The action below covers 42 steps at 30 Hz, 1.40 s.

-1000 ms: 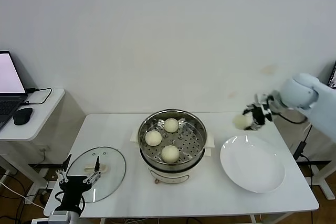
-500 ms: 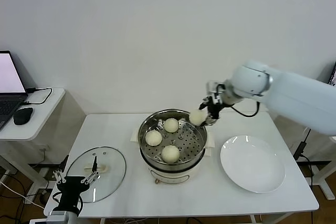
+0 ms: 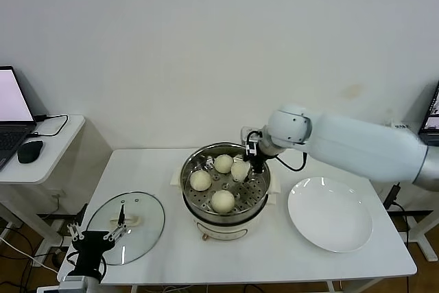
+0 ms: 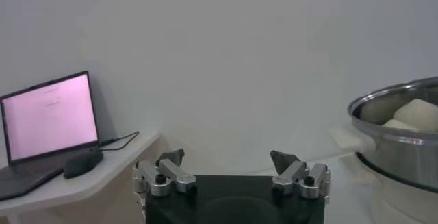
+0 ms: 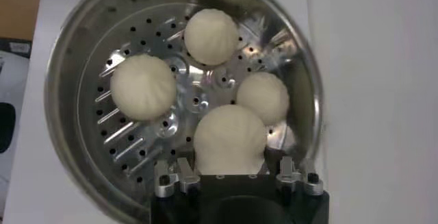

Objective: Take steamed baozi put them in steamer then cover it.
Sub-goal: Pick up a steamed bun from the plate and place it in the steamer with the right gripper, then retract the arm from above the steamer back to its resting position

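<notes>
At counter (image 3: 288, 245) centre: right tool (image 3: 247, 167) over steamer (image 3: 225, 182), pinching a steamed baozi (image 3: 240, 169).
Three more baozi (image 5: 142, 86) rest on the perforated tray. The cover (image 3: 127, 226) lies flat at the counter's front-left corner; beside that corner the left tool (image 3: 92, 237) hangs with fingers spread.

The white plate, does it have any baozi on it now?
No, the white plate is bare; three baozi sit in the steamer.
</notes>
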{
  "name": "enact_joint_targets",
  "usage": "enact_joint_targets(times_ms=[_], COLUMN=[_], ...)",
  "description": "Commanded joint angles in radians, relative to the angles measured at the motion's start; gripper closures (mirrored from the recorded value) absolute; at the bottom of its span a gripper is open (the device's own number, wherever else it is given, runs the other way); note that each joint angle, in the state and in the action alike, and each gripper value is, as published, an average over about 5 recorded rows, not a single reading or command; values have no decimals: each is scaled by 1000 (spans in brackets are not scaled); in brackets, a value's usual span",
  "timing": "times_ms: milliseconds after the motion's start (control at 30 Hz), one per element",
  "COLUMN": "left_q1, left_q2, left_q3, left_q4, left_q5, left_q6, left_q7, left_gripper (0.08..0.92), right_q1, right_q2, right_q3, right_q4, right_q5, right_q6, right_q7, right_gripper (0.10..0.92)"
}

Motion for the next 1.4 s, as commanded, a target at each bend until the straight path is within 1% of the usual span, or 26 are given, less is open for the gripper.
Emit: enact_joint_targets(times_ms=[33, 400, 500, 600, 667, 767, 867, 933, 967, 1067, 1133, 1233, 1333, 1400], left_q1=[-1, -4, -4, -6, -7, -10, -12, -14, -14, -15, -14, -15, -18, -20], left_q2=[0, -3, -3, -2, 0, 0, 0, 0, 0, 1, 1, 0, -4, -8], left_q3=[0, 4, 5, 4, 4, 5, 8, 9, 9, 9, 10, 14, 23, 30], left_q4=[2, 5, 4, 4, 4, 5, 7, 9, 10, 10, 11, 15, 20, 25], left_q5=[-1, 0, 1, 1, 1, 0, 0, -1, -1, -2, -2, 3, 9, 14], left_q6=[0, 0, 0, 1, 1, 1, 1, 0, 0, 0, 0, 0, 1, 1], left_q7=[0, 0, 0, 0, 0, 1, 1, 1, 1, 0, 0, -1, -2, -3], left_gripper=[177, 177, 177, 177, 177, 177, 177, 177, 177, 177, 177, 177, 177, 177], right_q1=[-63, -72, -63, -37, -11, 30, 41, 20, 0, -124, -293, -616, -918, -1105], right_q2=[37, 16, 2, -18, -36, -75, -127, -171, -199, -299, -368, -432, -452, -438], right_q3=[-6, 17, 30, 47, 57, 69, 104, 146, 171, 291, 439, 710, 953, 1105], right_q4=[-30, -21, -3, 23, 44, 89, 136, 169, 188, 265, 321, 387, 432, 444], right_q5=[-38, -61, -60, -51, -41, -22, -19, -19, -4, 88, 129, 104, 64, 25], right_q6=[-31, -30, -30, -30, -30, -30, -25, -14, -8, 34, 107, 248, 382, 463], right_q7=[24, 19, 19, 12, 5, -4, -6, 32, 76, 269, 414, 554, 634, 667], right_gripper=[397, 395, 350, 267, 227, 206, 203, 203, 203, 202, 203, 203, 202, 202])
